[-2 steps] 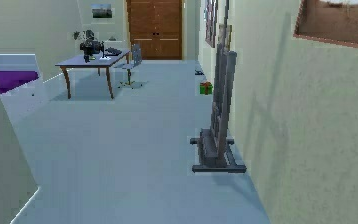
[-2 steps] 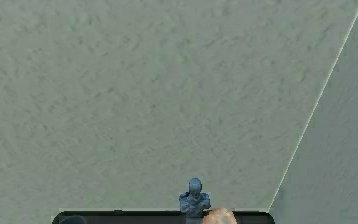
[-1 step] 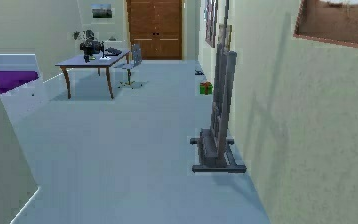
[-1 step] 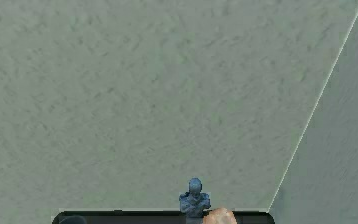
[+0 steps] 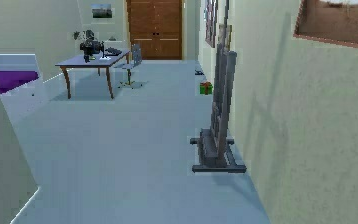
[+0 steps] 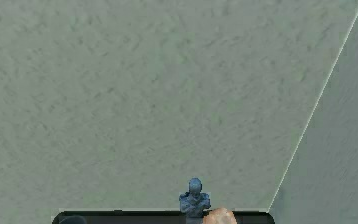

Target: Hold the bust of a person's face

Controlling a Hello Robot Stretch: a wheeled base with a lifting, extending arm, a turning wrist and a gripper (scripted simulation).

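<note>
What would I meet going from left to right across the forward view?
Bed with a purple cover → desk → wooden door → tall dark stand on the floor → framed picture on the wall.

The forward view is looking ahead and slightly down along the floor [image 5: 117, 140], facing a far door [image 5: 154, 28] at 12 o'clock, a desk [image 5: 92, 62] at 11, with a wall [image 5: 287, 120] running close by at 3. The arm side view is facing a wall [image 6: 137, 90] squarely from near, a ledge [image 6: 137, 216] edging in at 6; both are seemingly sharing that wall.
</note>
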